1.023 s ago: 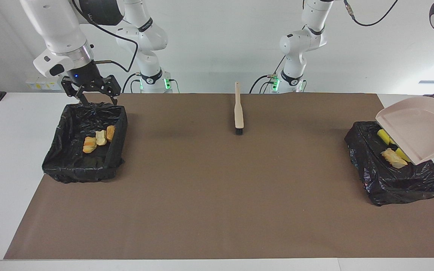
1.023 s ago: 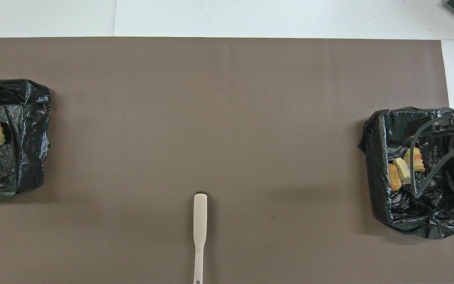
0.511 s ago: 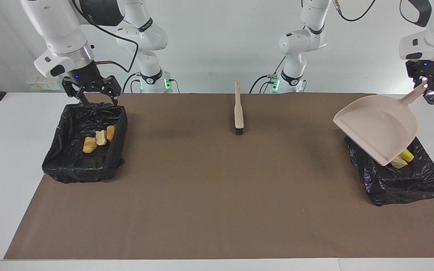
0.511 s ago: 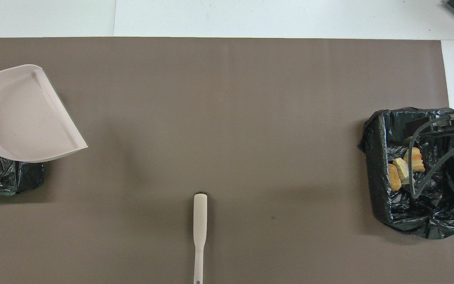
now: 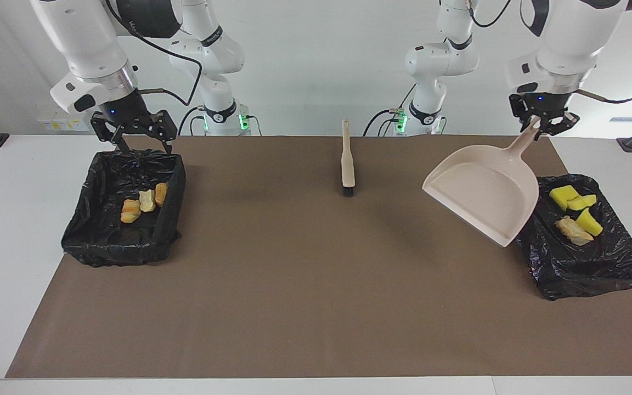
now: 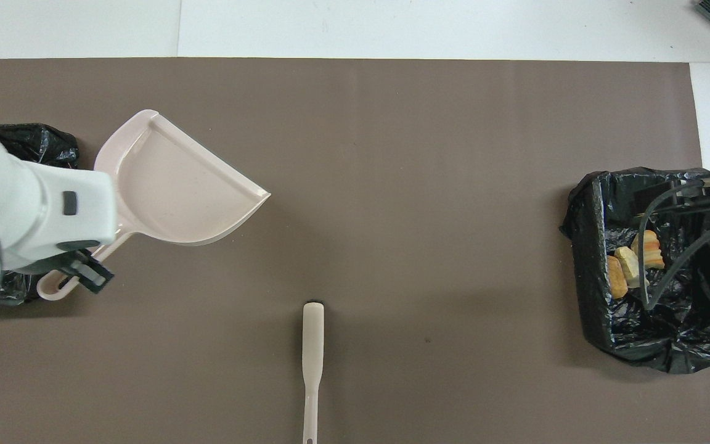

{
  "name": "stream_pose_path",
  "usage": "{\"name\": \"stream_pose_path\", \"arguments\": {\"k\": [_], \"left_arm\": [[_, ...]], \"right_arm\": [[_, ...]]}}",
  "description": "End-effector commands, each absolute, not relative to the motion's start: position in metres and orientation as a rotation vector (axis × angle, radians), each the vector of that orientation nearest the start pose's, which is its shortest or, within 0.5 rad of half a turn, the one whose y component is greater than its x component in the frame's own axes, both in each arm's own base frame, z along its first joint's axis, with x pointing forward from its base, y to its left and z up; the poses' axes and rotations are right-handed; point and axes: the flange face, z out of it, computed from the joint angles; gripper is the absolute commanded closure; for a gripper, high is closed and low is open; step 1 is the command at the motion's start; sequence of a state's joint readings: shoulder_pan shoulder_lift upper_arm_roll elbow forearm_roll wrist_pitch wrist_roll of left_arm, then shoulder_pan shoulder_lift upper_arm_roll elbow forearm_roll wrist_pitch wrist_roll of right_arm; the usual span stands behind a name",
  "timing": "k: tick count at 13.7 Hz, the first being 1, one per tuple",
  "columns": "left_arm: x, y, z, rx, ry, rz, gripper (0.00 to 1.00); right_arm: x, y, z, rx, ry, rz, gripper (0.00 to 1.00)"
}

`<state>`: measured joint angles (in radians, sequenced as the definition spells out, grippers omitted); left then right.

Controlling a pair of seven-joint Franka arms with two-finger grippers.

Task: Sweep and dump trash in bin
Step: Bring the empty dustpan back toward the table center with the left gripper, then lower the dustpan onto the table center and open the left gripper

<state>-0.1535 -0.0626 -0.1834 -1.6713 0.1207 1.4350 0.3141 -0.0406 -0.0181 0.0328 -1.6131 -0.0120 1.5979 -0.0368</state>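
While the left gripper (image 5: 539,124) clamps the dustpan (image 5: 483,192) handle, the pan hangs tilted over the mat beside one lined bin (image 5: 585,258) — yellow scraps (image 5: 575,206) sit inside. Right gripper (image 5: 139,144) waits wide open over the other bin (image 5: 124,241), bread pieces (image 5: 141,204) in it — brush (image 5: 347,162) lies mid-table.

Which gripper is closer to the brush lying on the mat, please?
The left one. The left gripper holds the dustpan up beside its bin; the right gripper hangs open over the other bin. The brush lies between them.
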Motion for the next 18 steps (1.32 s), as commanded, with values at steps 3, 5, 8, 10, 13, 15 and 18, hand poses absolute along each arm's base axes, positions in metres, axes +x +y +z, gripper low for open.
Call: {"name": "stream_pose_path", "arguments": {"k": [3,5,8,10,13,15,18], "left_arm": [[0.468,-0.242,0.549,-3.086,0.511,0.107,1.00],[0.464,-0.269,0.526,-3.110,0.488,0.050,1.00],[0.481,-0.306,0.467,-3.134,0.503,0.021,1.00],[0.494,-0.325,0.430,-3.160,0.468,-0.002,1.00],[0.505,-0.332,0.401,-3.191,0.340,-0.013,1.00],[0.507,-0.334,0.390,-3.193,0.338,-0.006,1.00],[0.508,-0.335,0.389,-3.197,0.321,-0.012,1.00]], "right_arm": [[0.548,-0.006,0.617,-3.139,-0.074,-0.024,0.00],[0.548,-0.006,0.616,-3.139,-0.077,-0.022,0.00],[0.548,-0.006,0.616,-3.138,-0.074,-0.022,0.00],[0.548,-0.006,0.617,-3.139,-0.074,-0.024,0.00],[0.549,-0.008,0.616,-3.138,-0.070,-0.022,0.00],[0.548,-0.008,0.616,-3.138,-0.070,-0.019,0.00],[0.549,-0.008,0.616,-3.138,-0.070,-0.022,0.00]]}}
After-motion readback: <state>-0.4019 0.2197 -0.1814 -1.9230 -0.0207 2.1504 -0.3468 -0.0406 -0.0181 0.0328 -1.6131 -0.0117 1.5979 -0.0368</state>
